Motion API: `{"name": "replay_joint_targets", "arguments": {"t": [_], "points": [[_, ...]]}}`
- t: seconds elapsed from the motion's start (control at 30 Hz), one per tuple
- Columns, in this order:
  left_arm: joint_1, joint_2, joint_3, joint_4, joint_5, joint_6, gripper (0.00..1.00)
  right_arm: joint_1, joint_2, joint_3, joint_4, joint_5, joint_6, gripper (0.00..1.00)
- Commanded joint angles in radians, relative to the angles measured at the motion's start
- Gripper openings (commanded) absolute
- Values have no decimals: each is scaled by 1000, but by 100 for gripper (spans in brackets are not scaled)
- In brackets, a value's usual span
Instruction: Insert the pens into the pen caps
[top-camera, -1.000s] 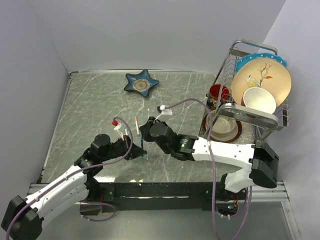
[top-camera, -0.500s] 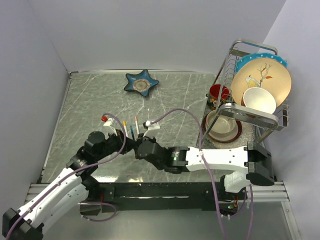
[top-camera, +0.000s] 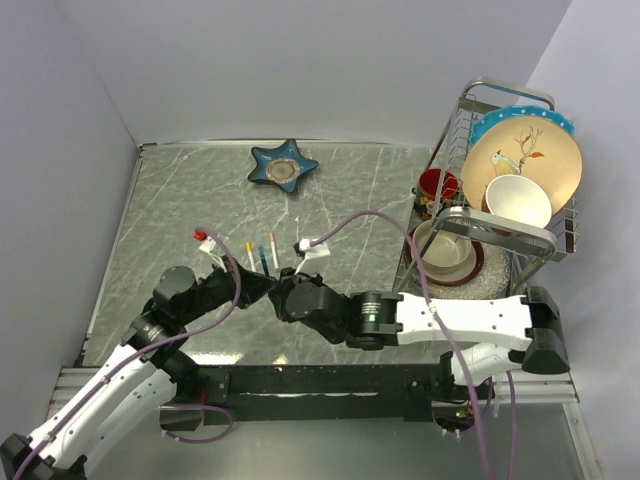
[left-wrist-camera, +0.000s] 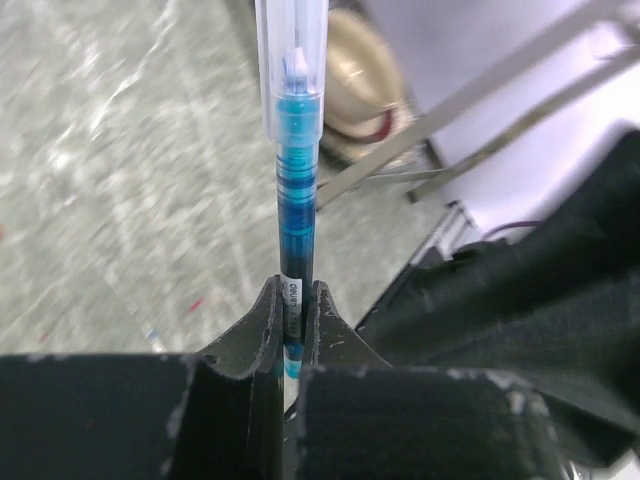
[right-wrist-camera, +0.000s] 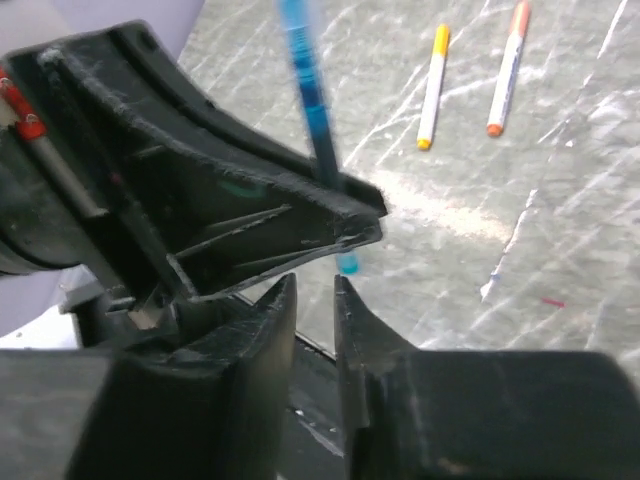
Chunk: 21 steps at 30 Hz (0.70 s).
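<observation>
**Near-Centre of Table: Blue Pen Clamped, Two Pens Lying Free**

At the near centre of the table (top-camera: 180, 210), the left gripper (left-wrist-camera: 292, 305) and the right gripper (right-wrist-camera: 313, 300) are brought tip to tip, the left one on the left.

1. Left gripper. Its fingers are pressed onto a blue pen (left-wrist-camera: 298, 200), which is pinched close to one end. A short stub of that end is seen past the fingers in the right wrist view. The rest of the pen is pointed toward the far side of the table. Its far part is enclosed in a clear sleeve.

2. Right gripper. Its fingers are held slightly apart, with a narrow gap and nothing between them. The tips are placed just beside the stub of the blue pen. Contact cannot be confirmed.

3. Free pens. A yellow-tipped pen (right-wrist-camera: 432, 88) and an orange-tipped pen (right-wrist-camera: 505, 70) are laid flat on the table just beyond the grippers. They lie side by side, roughly parallel and apart, the yellow one to the left. Both bodies are white.

4. Surroundings. A star-shaped dish (top-camera: 284, 166) is set at the far centre. A dish rack (top-camera: 510, 95) with a plate (top-camera: 520, 150) and a bowl (top-camera: 518, 200) is placed at the far right, with a red mug (top-camera: 437, 186) beside it.
</observation>
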Motion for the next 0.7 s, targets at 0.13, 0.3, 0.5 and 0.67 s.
{"name": "replay_joint_targets", "arguments": {"t": [0.13,0.3,0.5,0.67], "points": [[3,-65,35,111,210,-29,1,-40,-119,120,-93,37,-118,54],[3,-59,19,146,290,-53,1,-87,-114,176,-53,-43,-206,58],[1,-67,10,174,318,-66,1,-136,-62,236,-36,-114,-247,58],[1,-51,6,186,327,-67,1,-156,-21,285,-16,-155,-267,57]]}}
